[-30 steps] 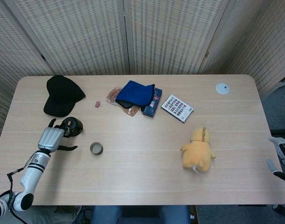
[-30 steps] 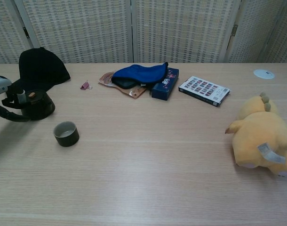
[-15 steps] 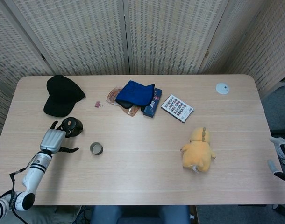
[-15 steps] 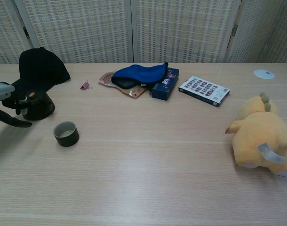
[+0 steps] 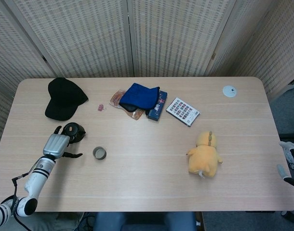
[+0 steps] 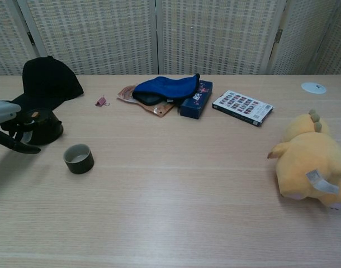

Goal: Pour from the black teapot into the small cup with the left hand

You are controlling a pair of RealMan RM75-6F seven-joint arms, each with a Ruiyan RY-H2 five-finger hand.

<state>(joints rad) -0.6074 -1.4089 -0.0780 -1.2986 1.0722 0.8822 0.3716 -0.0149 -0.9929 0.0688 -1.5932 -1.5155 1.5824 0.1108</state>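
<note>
Left hand, fingers spread and holding nothing, sits beside black teapot; should wrap its handle firmly before lifting toward small cup.

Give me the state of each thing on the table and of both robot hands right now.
black teapot: upright on the table
small cup: upright, contents unclear
left robot hand: beside the teapot, fingers spread, grip unclear
right robot hand: at table's edge, state unclear
black cap: lying flat
yellow plush: lying flat
</note>
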